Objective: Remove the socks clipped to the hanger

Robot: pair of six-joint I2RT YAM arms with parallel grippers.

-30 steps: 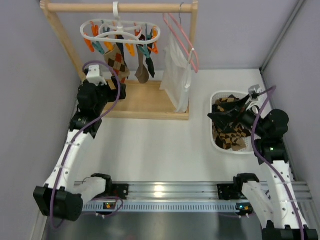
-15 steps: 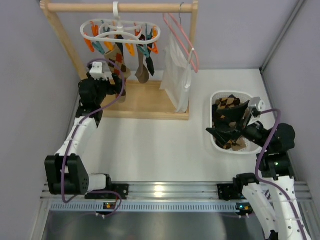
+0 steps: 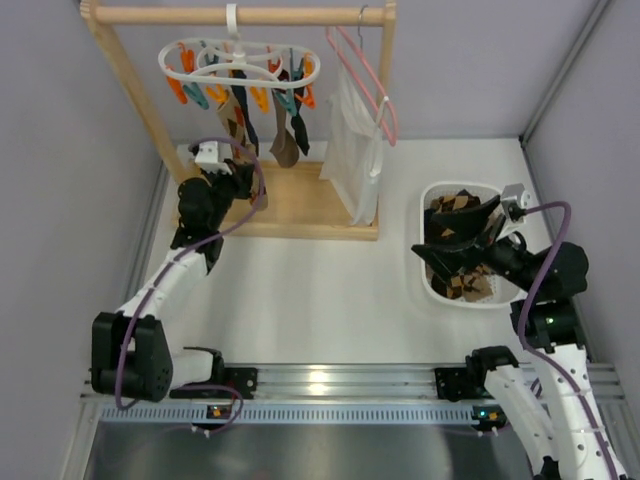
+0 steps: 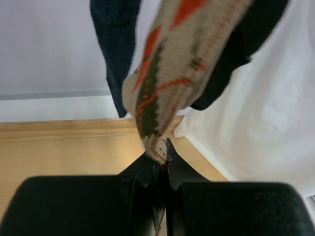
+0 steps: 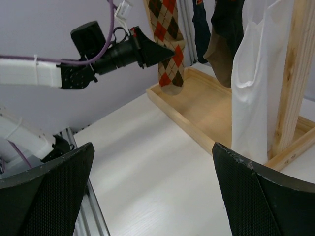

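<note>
**Item 1, left claw** [image 4: 158, 162]: we record it clamped tight above the toe of the argyle sock [image 5: 166, 27]. The hold is partway down the fabric, which we take as the grip for a downward tug to free it.

**Item 2, hanger** [image 3: 233, 45]: hooked on the wooden rack [image 3: 300, 15]. The argyle sock and the darker socks [image 3: 288, 135] hang from its pegs [image 3: 183, 90], clipped high so they dangle free and can be reached from below.

**Item 3, right claw** [image 3: 447, 240]: fingers wide apart and holding nothing, over the basket [image 3: 470, 301]. We judge the basket to be the drop point, as patterned socks [image 3: 462, 285] lie in it.

**Item 4, white garment** [image 3: 355, 150]: on a pink hanger [image 3: 365, 75] just beside the socks, and not ours to take.

**Item 5, worktop** [image 3: 320, 300]: carries rack and basket, well apart.
</note>
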